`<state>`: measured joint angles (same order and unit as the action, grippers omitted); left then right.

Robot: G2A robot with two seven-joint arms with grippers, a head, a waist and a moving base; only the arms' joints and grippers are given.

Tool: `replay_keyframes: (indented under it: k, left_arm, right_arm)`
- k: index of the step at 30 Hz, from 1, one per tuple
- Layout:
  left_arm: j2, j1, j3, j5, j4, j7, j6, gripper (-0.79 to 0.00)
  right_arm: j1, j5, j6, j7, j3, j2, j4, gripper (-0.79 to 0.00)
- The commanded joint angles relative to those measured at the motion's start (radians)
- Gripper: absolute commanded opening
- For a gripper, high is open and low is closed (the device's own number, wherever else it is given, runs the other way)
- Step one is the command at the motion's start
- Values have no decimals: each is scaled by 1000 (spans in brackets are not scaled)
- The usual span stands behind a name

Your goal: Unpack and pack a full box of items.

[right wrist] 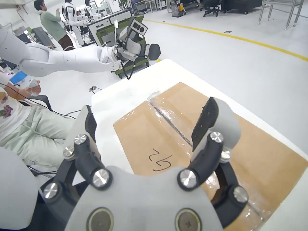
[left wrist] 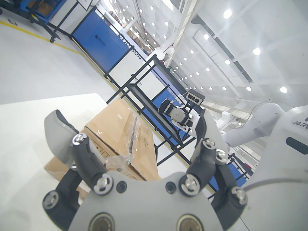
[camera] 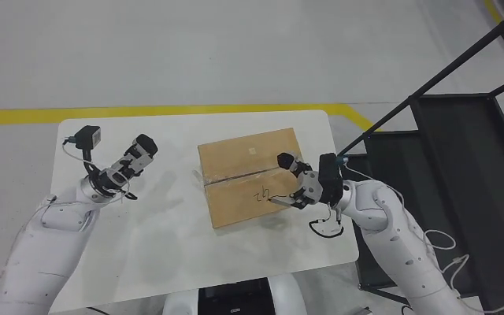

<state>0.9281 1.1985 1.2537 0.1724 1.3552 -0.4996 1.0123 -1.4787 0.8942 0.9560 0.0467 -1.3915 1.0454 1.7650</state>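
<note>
A closed cardboard box [camera: 248, 175] lies flat in the middle of the white table [camera: 173, 244]. Clear tape runs along its centre seam, and a black handwritten mark sits near the seam. My right gripper [camera: 280, 181] hovers open just above the box's right end, its fingers on either side of the seam. In the right wrist view this gripper [right wrist: 149, 121] has nothing between its fingers and the box [right wrist: 252, 145] lies below. My left gripper [camera: 143, 148] is raised over the table left of the box, apart from it. It stands open and empty [left wrist: 131, 126], facing the box [left wrist: 115, 118].
A black metal rack [camera: 449, 157] stands close to the table's right edge. A yellow floor line [camera: 157, 114] runs behind the table. Bare tabletop lies left of and in front of the box.
</note>
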Motion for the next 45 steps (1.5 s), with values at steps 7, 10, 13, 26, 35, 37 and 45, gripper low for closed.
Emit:
replay_keyframes:
  k: [7, 10, 13, 26, 35, 37, 45]
  left_arm:
    - [3, 29, 25, -57, 25, 47, 0, 0]
    - [3, 28, 25, -56, 24, 46, 0, -1]
    - [3, 28, 25, -56, 24, 46, 0, 0]
    - [3, 28, 25, -56, 24, 46, 0, -1]
    - [3, 28, 25, -56, 24, 46, 0, 0]
    - [3, 28, 25, -56, 24, 46, 0, -1]
    - [3, 28, 25, -56, 24, 46, 0, -1]
  right_arm:
    - [-22, 97, -43, -90, -18, 3, 17, -1]
    - [-21, 94, -42, -87, -18, 3, 16, 0]
    - [-21, 94, -42, -87, -18, 3, 16, 0]
    - [-21, 94, -42, -87, -18, 3, 16, 0]
    - [-21, 94, -42, -87, -18, 3, 16, 0]
    - [-21, 94, -42, -87, -18, 3, 16, 0]
    - [-21, 94, -42, -87, -18, 3, 16, 0]
